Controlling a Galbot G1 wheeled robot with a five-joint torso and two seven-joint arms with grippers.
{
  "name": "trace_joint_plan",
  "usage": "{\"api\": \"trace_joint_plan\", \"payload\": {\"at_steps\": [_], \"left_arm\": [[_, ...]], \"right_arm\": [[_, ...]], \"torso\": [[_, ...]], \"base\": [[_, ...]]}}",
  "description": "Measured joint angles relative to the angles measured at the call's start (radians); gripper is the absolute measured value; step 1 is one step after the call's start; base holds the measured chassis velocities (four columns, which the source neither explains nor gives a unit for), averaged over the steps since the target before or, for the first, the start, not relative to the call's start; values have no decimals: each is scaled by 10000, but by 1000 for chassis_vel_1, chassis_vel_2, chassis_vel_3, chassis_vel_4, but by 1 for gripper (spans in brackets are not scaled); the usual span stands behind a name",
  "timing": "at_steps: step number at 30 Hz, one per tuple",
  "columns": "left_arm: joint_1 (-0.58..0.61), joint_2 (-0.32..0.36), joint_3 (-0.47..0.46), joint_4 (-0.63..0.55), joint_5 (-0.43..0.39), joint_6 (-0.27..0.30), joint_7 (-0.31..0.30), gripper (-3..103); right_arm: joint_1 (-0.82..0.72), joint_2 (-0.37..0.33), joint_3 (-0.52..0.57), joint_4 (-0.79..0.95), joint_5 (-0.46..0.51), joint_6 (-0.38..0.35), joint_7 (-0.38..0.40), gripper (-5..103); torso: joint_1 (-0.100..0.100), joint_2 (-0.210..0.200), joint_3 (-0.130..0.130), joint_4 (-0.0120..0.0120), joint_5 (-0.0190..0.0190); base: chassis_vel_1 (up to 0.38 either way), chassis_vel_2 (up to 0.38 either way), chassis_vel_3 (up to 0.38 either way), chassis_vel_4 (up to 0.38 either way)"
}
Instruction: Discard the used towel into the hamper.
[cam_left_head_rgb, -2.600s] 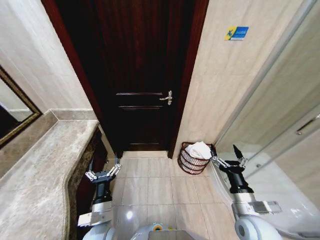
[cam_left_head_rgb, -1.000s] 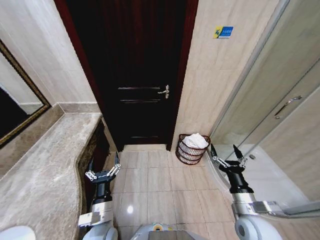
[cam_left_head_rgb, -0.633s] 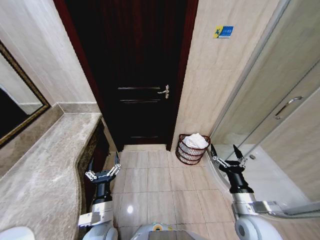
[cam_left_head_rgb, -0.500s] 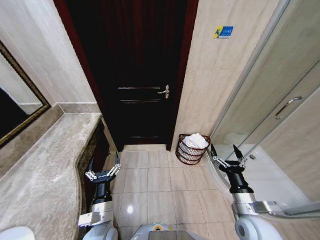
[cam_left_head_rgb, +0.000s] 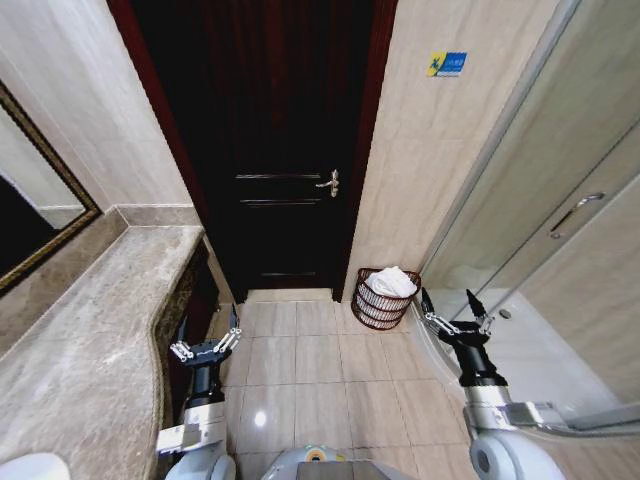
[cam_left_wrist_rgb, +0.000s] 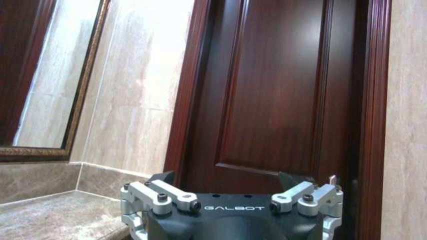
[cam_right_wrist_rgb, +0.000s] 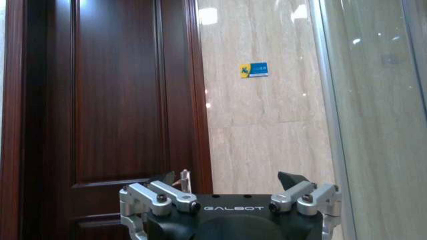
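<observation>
On the tiled floor, beyond the spread, empty right gripper (cam_left_head_rgb: 456, 308), a crumpled white towel (cam_left_head_rgb: 394, 281) is held in the round reddish-brown open-weave hamper (cam_left_head_rgb: 380, 305); the left gripper (cam_left_head_rgb: 207, 340) is likewise spread.

Polished stone, dark wood and bare metal

The door (cam_left_head_rgb: 275, 150) is dark reddish wood with a satin sheen and a metal handle (cam_left_head_rgb: 329, 183). Walls (cam_left_head_rgb: 440, 150) and floor (cam_left_head_rgb: 310, 370) are glossy beige tile that mirrors the lights. The counter (cam_left_head_rgb: 80, 350) is smooth veined marble. The hamper (cam_left_head_rgb: 378, 305) is dark open wire, holding a soft white cloth towel (cam_left_head_rgb: 393, 281). Both the left gripper (cam_left_head_rgb: 205, 340) and the right gripper (cam_left_head_rgb: 452, 312) have brushed metal fingers on matt black bodies. The shower door (cam_left_head_rgb: 560, 200) is clear glass.
</observation>
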Motion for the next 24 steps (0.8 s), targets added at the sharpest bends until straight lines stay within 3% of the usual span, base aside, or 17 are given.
{"api": "trace_joint_plan", "payload": {"at_steps": [24], "left_arm": [[0,0,0,0,0,0,0,100]], "right_arm": [[0,0,0,0,0,0,0,100]], "torso": [[0,0,0,0,0]], "base": [[0,0,0,0]]}}
